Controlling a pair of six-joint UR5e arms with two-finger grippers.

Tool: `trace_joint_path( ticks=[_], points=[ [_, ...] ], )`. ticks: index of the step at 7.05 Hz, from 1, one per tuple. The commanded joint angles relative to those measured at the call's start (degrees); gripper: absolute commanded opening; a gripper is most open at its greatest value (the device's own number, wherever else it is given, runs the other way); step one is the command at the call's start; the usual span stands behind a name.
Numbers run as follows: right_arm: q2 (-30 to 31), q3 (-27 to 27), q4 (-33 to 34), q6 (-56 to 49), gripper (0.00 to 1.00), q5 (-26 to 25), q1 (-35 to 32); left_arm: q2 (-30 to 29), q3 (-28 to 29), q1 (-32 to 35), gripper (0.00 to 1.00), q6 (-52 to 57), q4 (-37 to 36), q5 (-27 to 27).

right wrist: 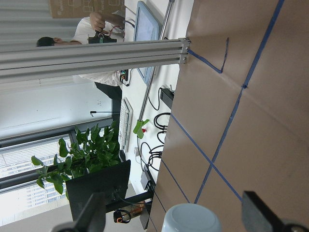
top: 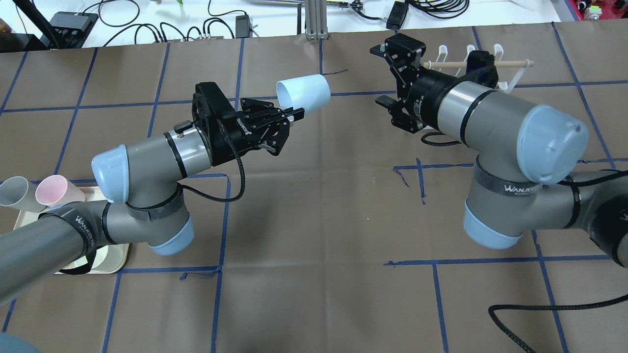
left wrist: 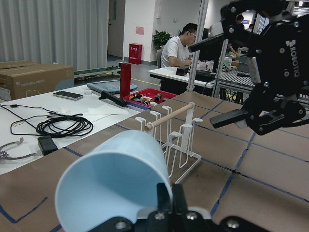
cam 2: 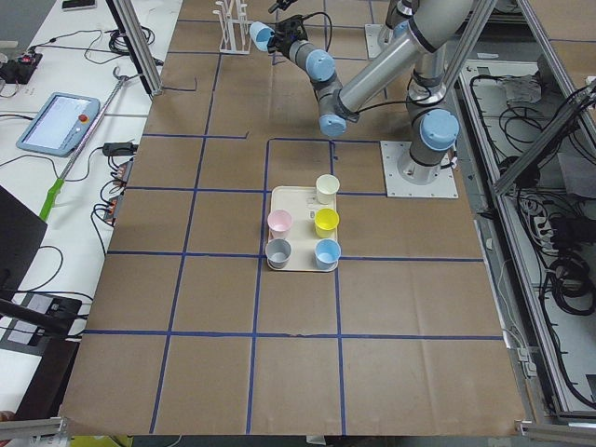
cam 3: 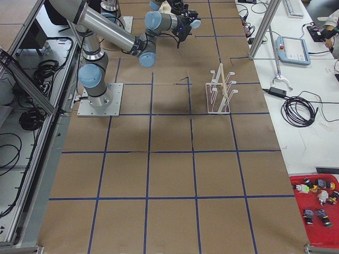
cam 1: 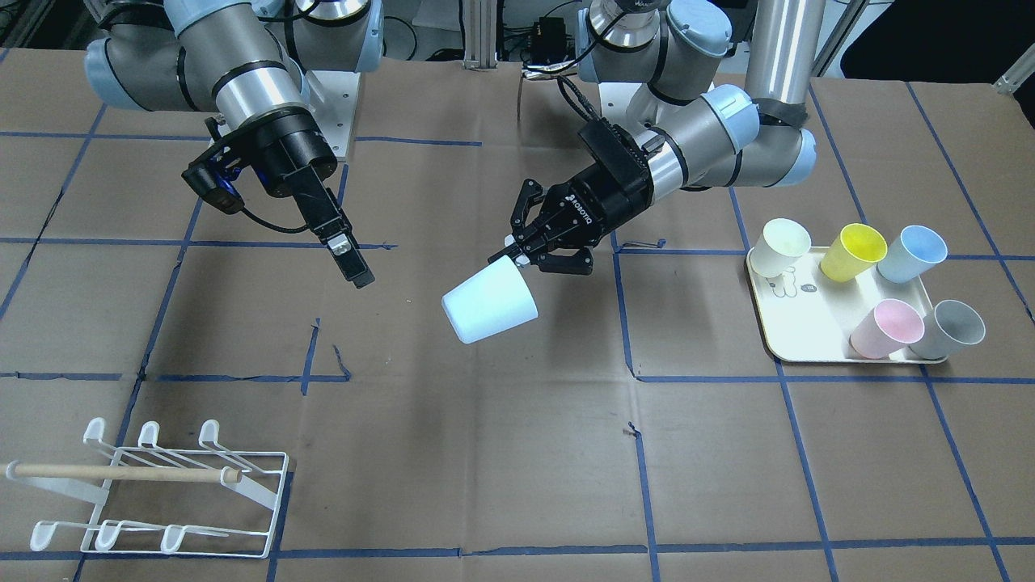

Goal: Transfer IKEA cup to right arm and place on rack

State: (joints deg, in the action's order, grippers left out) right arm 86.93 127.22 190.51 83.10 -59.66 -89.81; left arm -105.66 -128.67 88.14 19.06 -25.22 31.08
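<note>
Left gripper (cam 1: 513, 257) pinches the pale cup (cam 1: 489, 305) by its rim, and we see it held tilted above mid-table. Our right gripper (top: 381, 75) is spread wide, facing the cup but apart from it. The rack (cam 1: 121, 473) stands far right.

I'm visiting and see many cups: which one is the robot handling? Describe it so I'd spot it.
Over the brown paper-covered table, the left arm's black two-finger gripper pinches the rim of a pale blue plastic cup. Unlike the cups standing on the cream tray, it hangs tilted in mid-air.
</note>
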Motion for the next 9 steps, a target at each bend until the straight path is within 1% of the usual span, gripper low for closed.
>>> trace_joint_path(
  ticks=[1,5,8,9],
  points=[
    [-0.8,0.57,0.57,0.48,1.0,-0.11,-0.11,-0.33,0.09,0.19,0.01,-0.43,-0.36,0.2],
    [-4.74,0.49,0.65,0.66,1.0,0.07,-4.06,-0.42,0.18,0.19,0.02,-1.84,-0.45,0.2],
    [-5.1,-1.61,0.04,1.1,0.99,0.07,-5.38,-0.51,0.18,0.98,0.03,-2.01,-0.45,0.29],
    [-6.06,-1.8,0.56,1.1,0.99,0.07,-6.77,-0.6,0.18,2.29,0.03,-3.23,-0.62,3.25]
  ],
)
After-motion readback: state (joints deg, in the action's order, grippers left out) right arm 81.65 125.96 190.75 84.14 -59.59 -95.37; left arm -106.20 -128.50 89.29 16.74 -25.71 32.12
